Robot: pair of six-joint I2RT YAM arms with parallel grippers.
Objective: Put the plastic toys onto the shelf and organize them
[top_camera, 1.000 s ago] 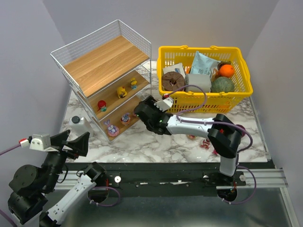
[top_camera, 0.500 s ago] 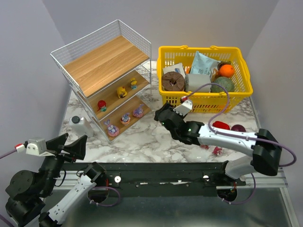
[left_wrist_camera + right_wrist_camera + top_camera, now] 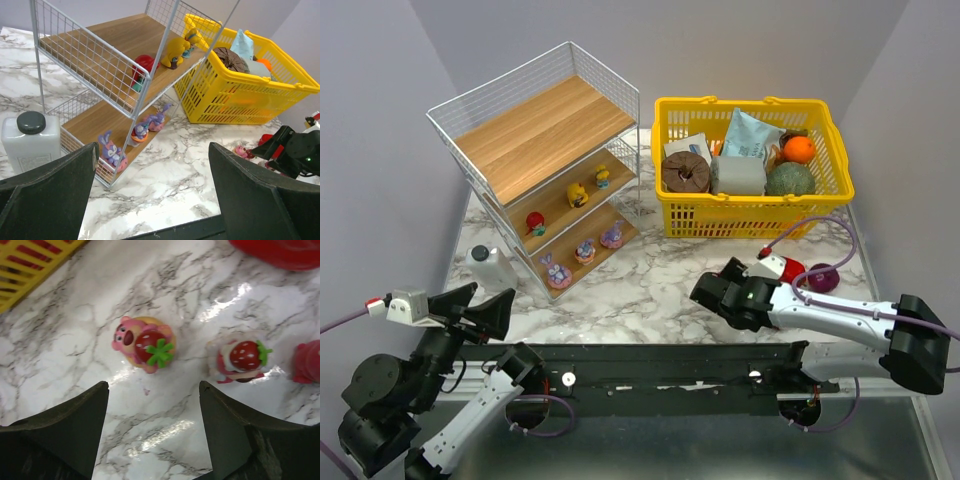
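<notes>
The right gripper [image 3: 152, 386], jaws apart and empty, hovers above a pink strawberry-bear toy [image 3: 143, 343] on the desk [image 3: 55, 360] near the yellow basket [image 3: 30, 265] (centred between its jaws, just ahead).

Top view and low left wrist share the shelf [image 3: 535, 135].

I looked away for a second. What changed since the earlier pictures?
The right gripper withdrew from the bottom tier of the shelf, where a third purple toy now shows, and swung right to hover open above the pink bear toy. Left gripper, basket, other toys unchanged.
</notes>
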